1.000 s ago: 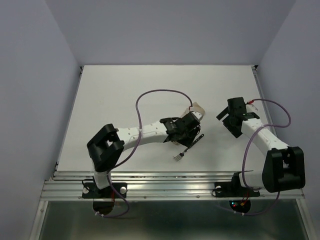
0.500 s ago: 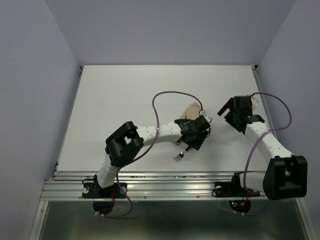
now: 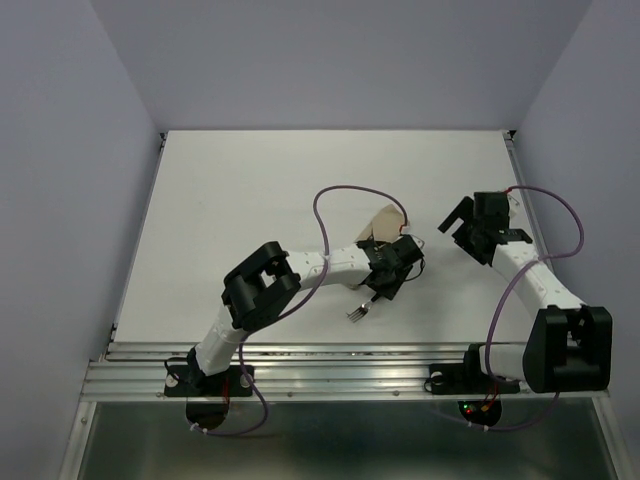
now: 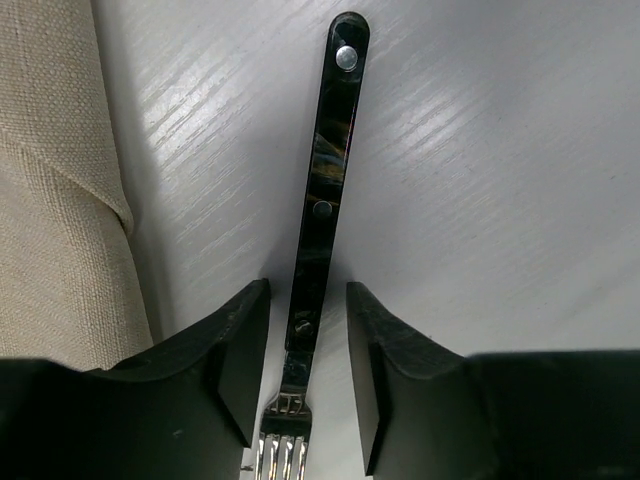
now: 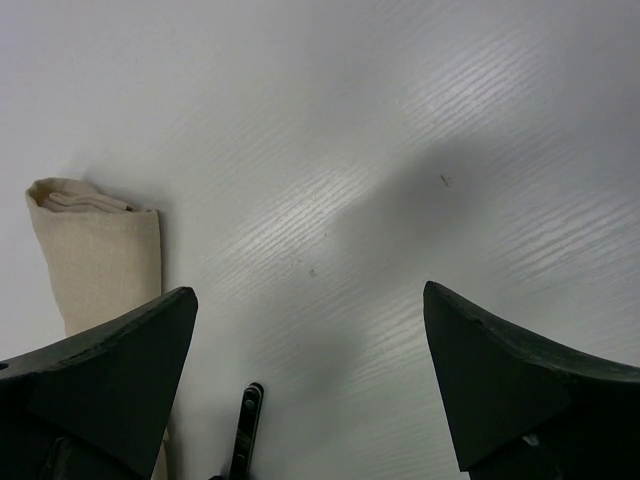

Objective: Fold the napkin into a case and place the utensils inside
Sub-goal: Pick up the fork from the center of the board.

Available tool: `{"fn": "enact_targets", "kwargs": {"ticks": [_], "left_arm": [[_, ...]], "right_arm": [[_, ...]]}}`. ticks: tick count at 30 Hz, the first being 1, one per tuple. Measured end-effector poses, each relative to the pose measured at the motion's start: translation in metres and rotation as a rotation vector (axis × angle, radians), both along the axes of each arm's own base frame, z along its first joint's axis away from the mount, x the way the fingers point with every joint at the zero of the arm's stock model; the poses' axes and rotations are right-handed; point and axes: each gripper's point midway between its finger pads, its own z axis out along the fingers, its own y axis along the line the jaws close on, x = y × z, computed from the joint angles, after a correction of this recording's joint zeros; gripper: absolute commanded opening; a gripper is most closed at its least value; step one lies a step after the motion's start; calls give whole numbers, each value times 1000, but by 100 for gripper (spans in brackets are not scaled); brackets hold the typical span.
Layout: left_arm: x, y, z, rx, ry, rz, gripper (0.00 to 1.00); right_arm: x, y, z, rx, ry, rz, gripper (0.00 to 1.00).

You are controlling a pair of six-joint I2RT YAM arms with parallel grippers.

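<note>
The fork [image 4: 325, 180] lies flat on the white table, its dark handle pointing away and its silver tines [image 3: 357, 314] near the front edge. My left gripper [image 4: 306, 295] is open and straddles the handle just above the tines, with a thin gap on each side. The folded beige napkin [image 3: 384, 222] lies just left of the fork [image 5: 248, 420] as a narrow case [image 5: 100, 260], and its cloth [image 4: 50, 200] fills the left edge of the left wrist view. My right gripper [image 5: 308, 295] hangs wide open over bare table to the right of the case, with nothing between its fingers.
The white table [image 3: 250, 200] has a raised rim on the left and right and a metal rail along the near edge [image 3: 300, 365]. A purple cable [image 3: 340, 200] loops above the left arm, and another [image 3: 560, 230] loops above the right arm.
My left arm has swung right and lowered over the fork, uncovering more of the napkin, and its jaws now straddle the handle. My right gripper has barely moved.
</note>
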Motion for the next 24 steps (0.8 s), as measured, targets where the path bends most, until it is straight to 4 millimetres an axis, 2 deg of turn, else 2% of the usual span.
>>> {"fn": "enact_targets", "kwargs": {"ticks": [15, 16, 17, 18, 19, 24], "left_arm": [[-4, 9, -2, -25, -11, 11, 43], [-4, 10, -2, -26, -11, 11, 38], [-4, 9, -2, -27, -12, 11, 16], [-4, 9, -2, -27, -12, 11, 4], [-4, 10, -2, -23, -12, 4, 0], [-5, 9, -1, -29, -8, 7, 0]], "right_arm": [[3, 1, -13, 20, 42, 17, 100], [3, 2, -13, 22, 43, 21, 100], [3, 2, -15, 25, 48, 24, 100], [3, 3, -15, 27, 50, 25, 100], [3, 3, -16, 29, 53, 28, 100], [3, 11, -24, 57, 78, 67, 95]]}}
